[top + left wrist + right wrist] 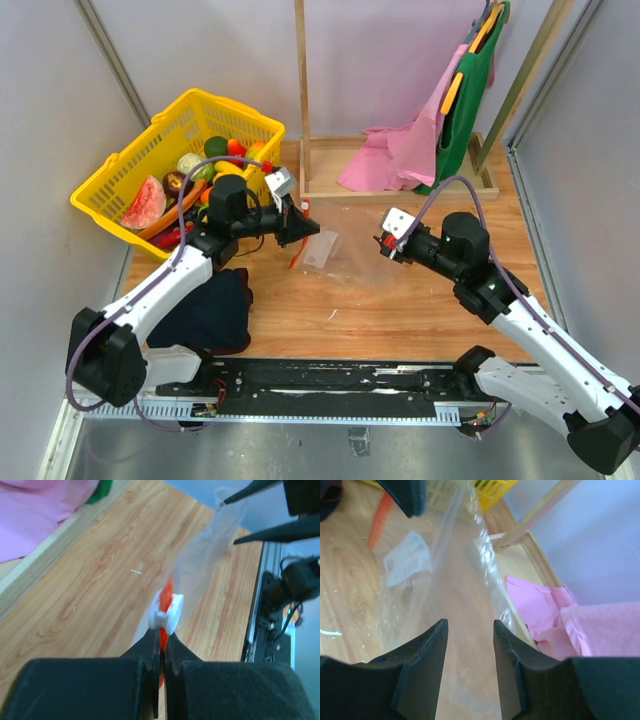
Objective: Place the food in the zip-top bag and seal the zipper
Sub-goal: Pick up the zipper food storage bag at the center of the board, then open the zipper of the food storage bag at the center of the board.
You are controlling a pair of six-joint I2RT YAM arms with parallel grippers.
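Your left gripper (161,639) is clamped on the zipper (168,586) of the zip-top bag (345,255), just right of the yellow basket (110,175). The right gripper (470,630) stands open at the bag's edge away from the basket. The film looks floppy and slick, so pinch the stiffer zipper edge.

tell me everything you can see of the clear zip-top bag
The clear, floppy plastic zip-top bag looks empty, over the wooden table. It has a small white label and a red-orange zipper strip with a white slider. The left pincer is shut on that strip; the open right pincer faces the bag's opposite edge.
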